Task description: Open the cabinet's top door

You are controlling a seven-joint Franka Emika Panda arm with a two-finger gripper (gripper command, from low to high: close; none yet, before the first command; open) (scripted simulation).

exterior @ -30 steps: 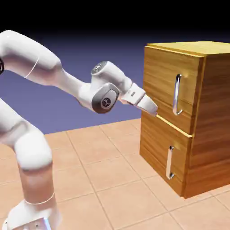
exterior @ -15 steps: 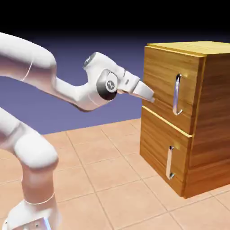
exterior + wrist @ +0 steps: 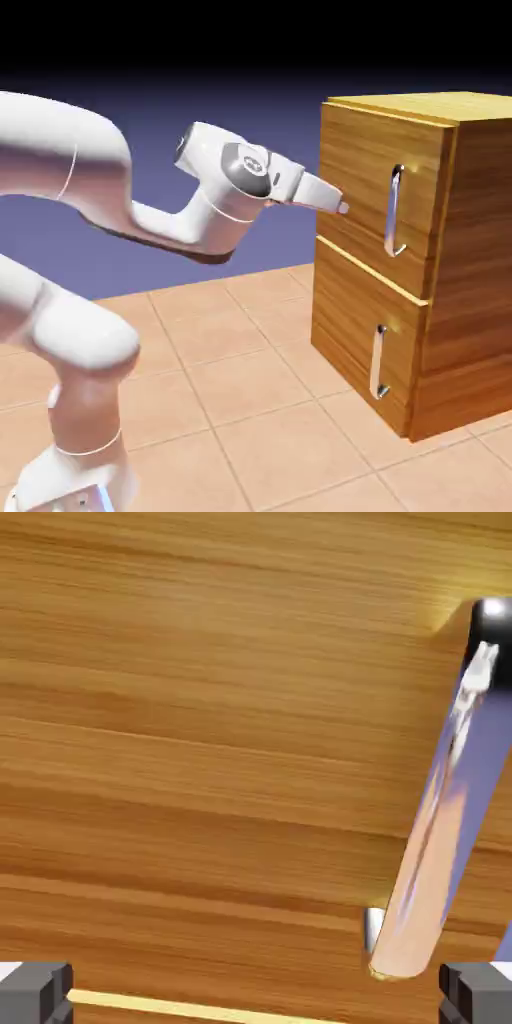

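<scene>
The honey-brown wood-grain cabinet (image 3: pixel 460 270) stands at the exterior view's right. Its top door (image 3: pixel 360 175) is closed and carries a long vertical silver bar handle (image 3: pixel 395 210). My gripper (image 3: pixel 340 205) hovers just in front of the top door's left part, left of the handle and apart from it. In the hand view the top door (image 3: pixel 200 742) fills the picture, with the handle (image 3: pixel 440 822) slanting down the right side. My gripper (image 3: pixel 256 994) is open, with nothing between its grey fingertips (image 3: pixel 35 992).
The lower door (image 3: pixel 355 330) with its shorter silver handle (image 3: pixel 378 362) sits closed beneath the top door. A pale seam (image 3: pixel 200 1007) between the two doors shows at the hand view's bottom. The tiled floor (image 3: pixel 250 410) lies below the arm.
My hand has risen from the seam between the doors to the height of the top door's handle and levelled out toward the door. The jaws stayed open.
</scene>
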